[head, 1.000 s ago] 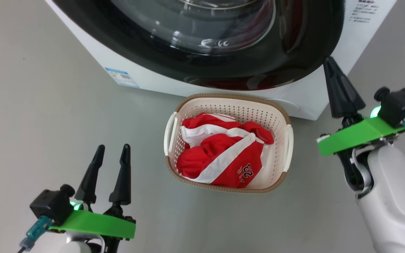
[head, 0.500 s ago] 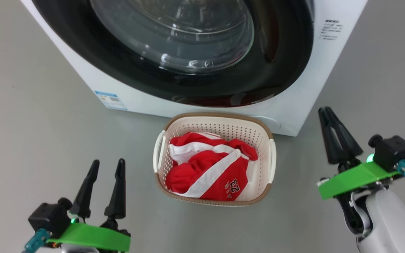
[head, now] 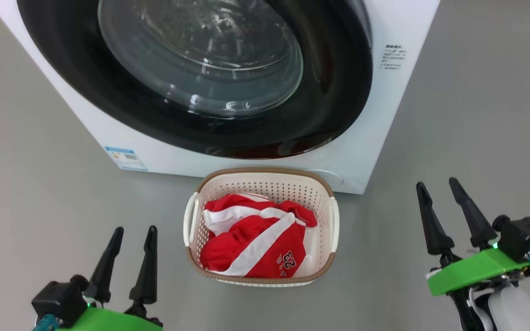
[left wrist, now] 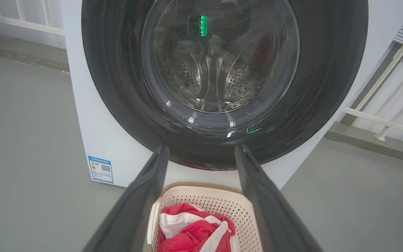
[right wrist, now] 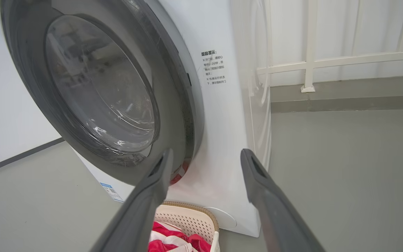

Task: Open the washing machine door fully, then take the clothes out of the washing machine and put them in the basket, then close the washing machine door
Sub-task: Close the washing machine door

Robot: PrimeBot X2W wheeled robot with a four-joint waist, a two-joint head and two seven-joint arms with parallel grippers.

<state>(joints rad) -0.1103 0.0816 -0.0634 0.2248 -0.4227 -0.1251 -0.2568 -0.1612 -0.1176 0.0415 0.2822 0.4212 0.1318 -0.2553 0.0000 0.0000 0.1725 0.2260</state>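
The door (head: 200, 64) lies flat against the washer (head: 384, 115) and faces the robot. It looks shut, though I cannot tell if it latched; if not, a firm push on its right rim should seat it. The clothes (head: 251, 239) fill the basket (head: 265, 172) just before the washer, its long axis running left-right. The left gripper (head: 134, 230) and right gripper (head: 436, 183) hover low, fingers spread and empty.

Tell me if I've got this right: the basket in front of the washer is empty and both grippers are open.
Not quite. The basket isn't empty: the head view shows the red clothes lying in it. The rest holds: it stands in front of the washer, and the left gripper and right gripper are both open.
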